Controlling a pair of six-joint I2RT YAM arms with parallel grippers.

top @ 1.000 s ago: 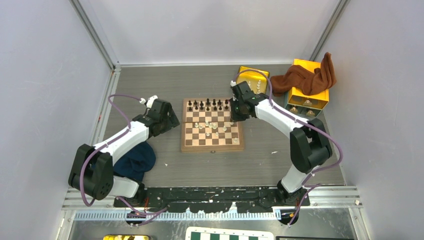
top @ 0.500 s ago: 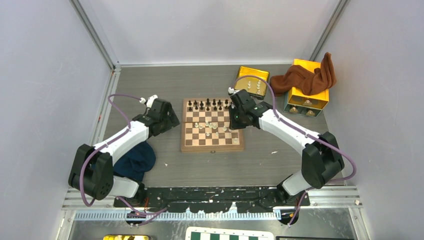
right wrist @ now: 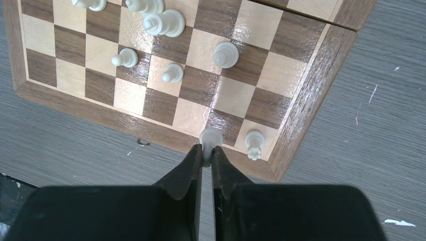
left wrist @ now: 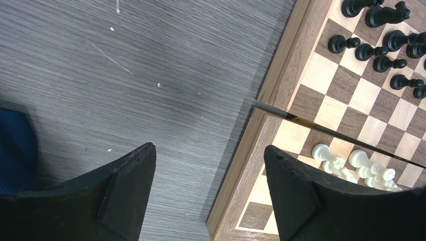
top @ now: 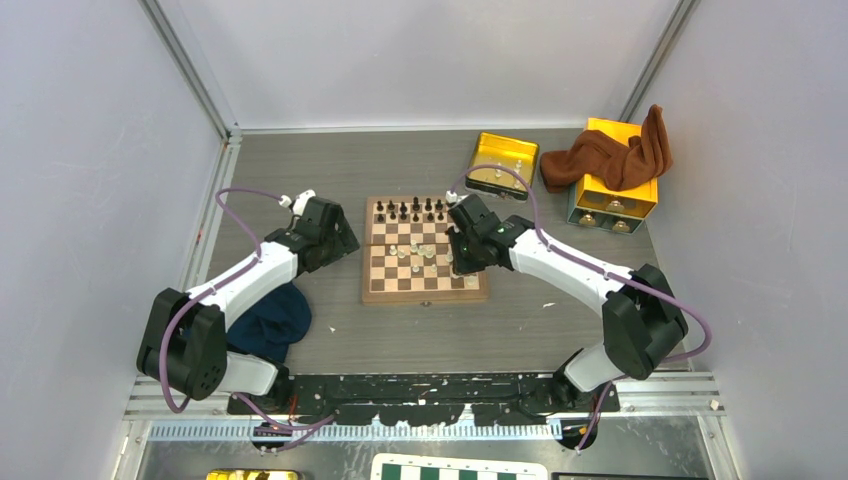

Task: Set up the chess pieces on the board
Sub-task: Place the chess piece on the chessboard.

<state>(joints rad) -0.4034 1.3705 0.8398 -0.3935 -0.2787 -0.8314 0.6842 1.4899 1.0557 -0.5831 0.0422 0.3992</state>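
The right gripper [right wrist: 207,154] is pinching a cream-white piece [right wrist: 211,138] over the board's [right wrist: 307,100] near row, beside the near-right corner rook [right wrist: 254,144]. Next it probably needs lowering upright and releasing. The left gripper [left wrist: 210,156] is hovering open at the left edge.

The left gripper [left wrist: 208,150] is held wide open and pointed downward on an outstretched arm. The right gripper [right wrist: 207,150] is pinched on a cream piece [right wrist: 211,138], its arm angled leftward.

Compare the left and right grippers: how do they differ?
The left gripper is open and empty; the right gripper is shut on a white piece. The left gripper hangs at the board's left edge; the right gripper by its near right corner. Both are black.
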